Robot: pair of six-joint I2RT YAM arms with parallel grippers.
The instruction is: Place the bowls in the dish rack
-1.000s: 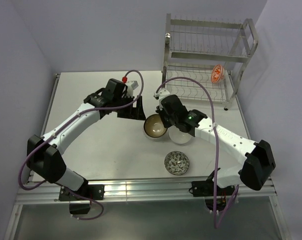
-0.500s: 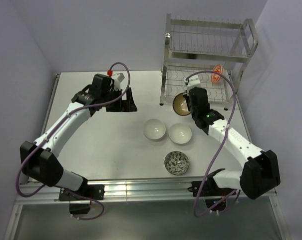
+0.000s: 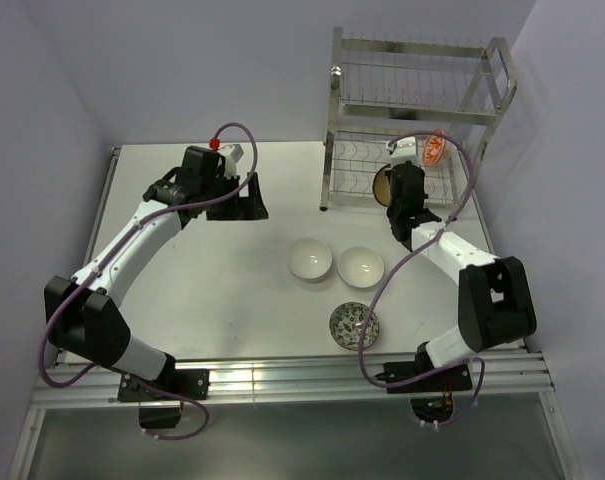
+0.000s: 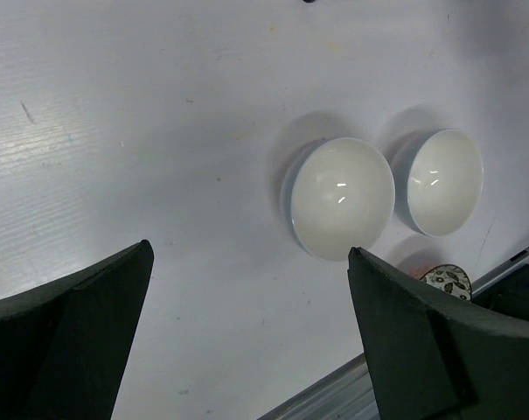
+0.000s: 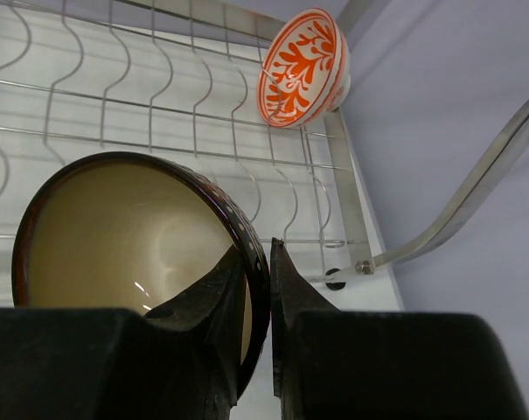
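Hovering above the left part of the desk [image 3: 212, 290], the left gripper [image 3: 248, 197] has its jaws released, spread wide with nothing between them. Near the desk's middle, the left white bowl [image 3: 310, 258] and the right white bowl [image 3: 361, 267] sit upright just beside each other. The grey-white patterned bowl [image 3: 354, 326] lies nearer the front edge. To the right, the right gripper [image 5: 257, 247] has its jaws clenched on the rim of the dark brown bowl [image 5: 124, 245], one finger inside the tan interior and one outside. It holds the bowl on edge at the lower tier of the dish rack [image 3: 412, 112], in front of the curved wire slots. The orange-red patterned bowl [image 5: 301, 68] stands on edge at that tier's far right end.
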